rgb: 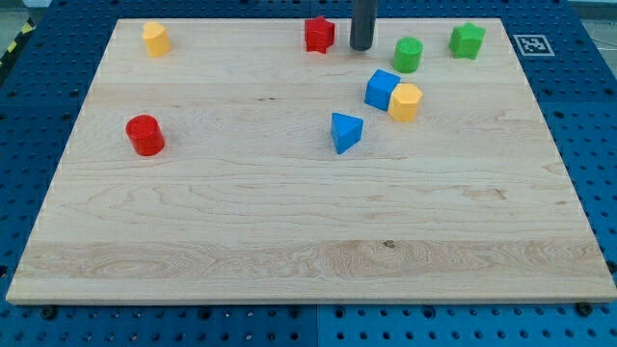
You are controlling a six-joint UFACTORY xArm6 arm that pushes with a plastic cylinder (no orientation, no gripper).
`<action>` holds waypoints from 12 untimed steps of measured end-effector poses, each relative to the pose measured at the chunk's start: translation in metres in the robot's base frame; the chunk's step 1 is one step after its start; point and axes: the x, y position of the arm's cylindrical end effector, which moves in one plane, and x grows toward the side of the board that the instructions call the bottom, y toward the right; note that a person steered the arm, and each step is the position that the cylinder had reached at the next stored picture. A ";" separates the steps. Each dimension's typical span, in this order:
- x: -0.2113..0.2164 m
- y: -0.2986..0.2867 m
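My tip [362,47] rests near the view's top edge of the wooden board [289,241], coming down as a dark rod. Just to its left, a small gap away, sits a red star-like block [320,34]. To its right stands a green cylinder [408,55]. Further right is a green block [468,40] of angular shape. Below the tip, a blue cube [382,90] touches a yellow block [405,101]. A blue triangular block [345,131] lies lower, near the middle.
A yellow block [155,39] sits at the top left of the board. A red cylinder [146,135] stands at the left side. A black-and-white marker tag [531,44] lies off the board's top right corner on the blue pegboard table [598,145].
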 end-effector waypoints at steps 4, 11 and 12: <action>0.077 0.151; 0.096 0.145; 0.095 0.126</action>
